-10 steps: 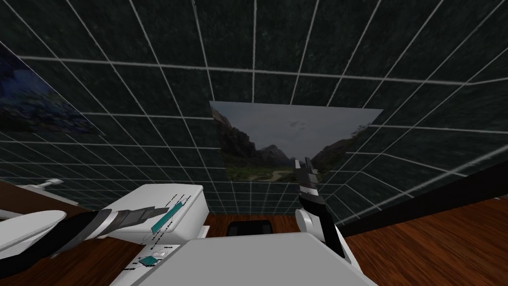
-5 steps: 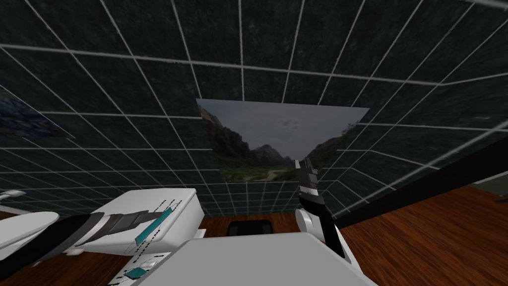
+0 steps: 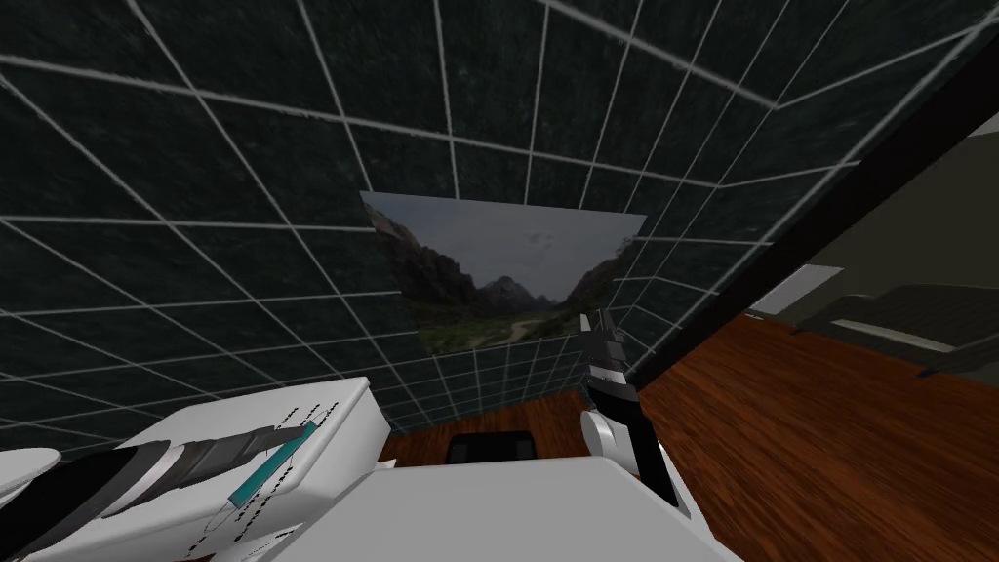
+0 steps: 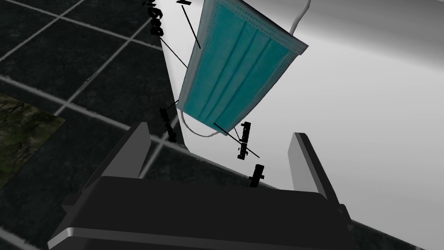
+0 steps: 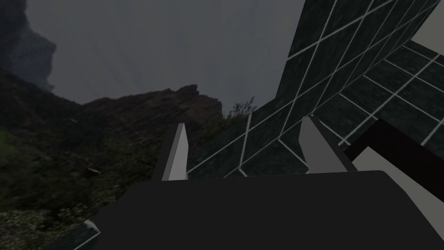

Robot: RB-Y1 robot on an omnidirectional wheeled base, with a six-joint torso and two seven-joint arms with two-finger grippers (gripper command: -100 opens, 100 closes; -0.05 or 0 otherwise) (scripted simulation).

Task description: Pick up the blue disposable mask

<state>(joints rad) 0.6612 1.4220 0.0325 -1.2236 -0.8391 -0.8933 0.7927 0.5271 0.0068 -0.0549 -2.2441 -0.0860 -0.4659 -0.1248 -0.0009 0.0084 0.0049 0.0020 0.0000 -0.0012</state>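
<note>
Dark tiled wall point(image 3: 195, 146) with pale grout lines rises over the reddish wood floor point(image 3: 829, 439) and carries a landscape picture point(image 3: 488, 273). Against its foot, on my left, stands a white appliance point(image 3: 346, 434) with black printed marks on its flat top, and this top is what bears the task's thing. My left arm point(image 3: 146, 468) reaches out low across it, which I judge is the approach to the grasp. The right pincer point(image 3: 597, 320) is held up in front of the picture with its fingers spread and nothing between them, probably parked there so that it is out of the working arm's way. The left pincer point(image 4: 220, 131) is likewise spread wide and holds nothing. The blue mask point(image 4: 238, 74) lies flat just ahead of its fingertips, close along the edge of the appliance top, and one white ear loop point(image 4: 197, 133) curls out toward the fingers. The grip is not yet made.
</note>
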